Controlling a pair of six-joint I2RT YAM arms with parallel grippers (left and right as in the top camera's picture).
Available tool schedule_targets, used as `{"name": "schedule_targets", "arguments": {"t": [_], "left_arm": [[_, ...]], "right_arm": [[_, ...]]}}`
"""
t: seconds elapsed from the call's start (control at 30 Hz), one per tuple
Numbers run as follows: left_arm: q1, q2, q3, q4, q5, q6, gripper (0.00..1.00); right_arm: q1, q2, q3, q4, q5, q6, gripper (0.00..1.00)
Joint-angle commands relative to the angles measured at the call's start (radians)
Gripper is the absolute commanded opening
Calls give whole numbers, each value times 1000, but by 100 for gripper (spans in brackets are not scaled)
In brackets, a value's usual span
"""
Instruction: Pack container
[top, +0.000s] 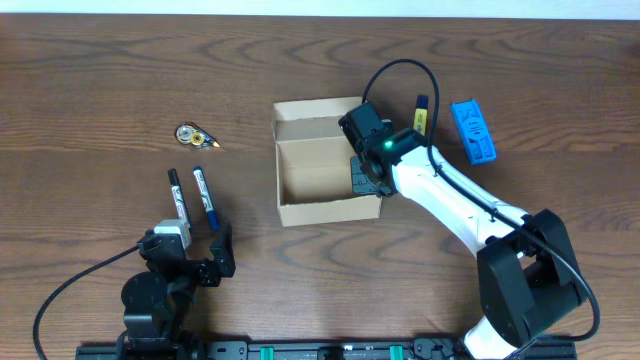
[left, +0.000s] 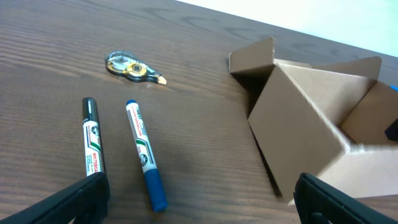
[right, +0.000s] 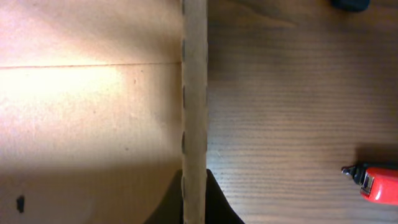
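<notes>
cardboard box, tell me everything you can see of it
The cardboard box is a plain tan-brown rectangular carton, unmarked, standing open-topped on the wooden table near its middle. Its flap lid stands open on the far side. From overhead it looks empty. The right gripper is shut on its right wall, one finger inside and one outside; the wall's corrugated edge shows between them. Nothing else touches it.
</notes>
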Motion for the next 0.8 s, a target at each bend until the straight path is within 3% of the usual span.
{"name": "schedule_targets", "arguments": {"t": [0.0, 0.47, 0.77], "left_arm": [[6, -6, -19, -2, 6, -15, 95], [6, -6, -19, -2, 6, -15, 95], [6, -6, -19, -2, 6, -15, 95]], "right_arm": [[8, -4, -40, 20, 7, -7, 1], [8, -4, -45, 58, 8, 76, 1], [8, -4, -45, 119, 13, 39, 1]]}}
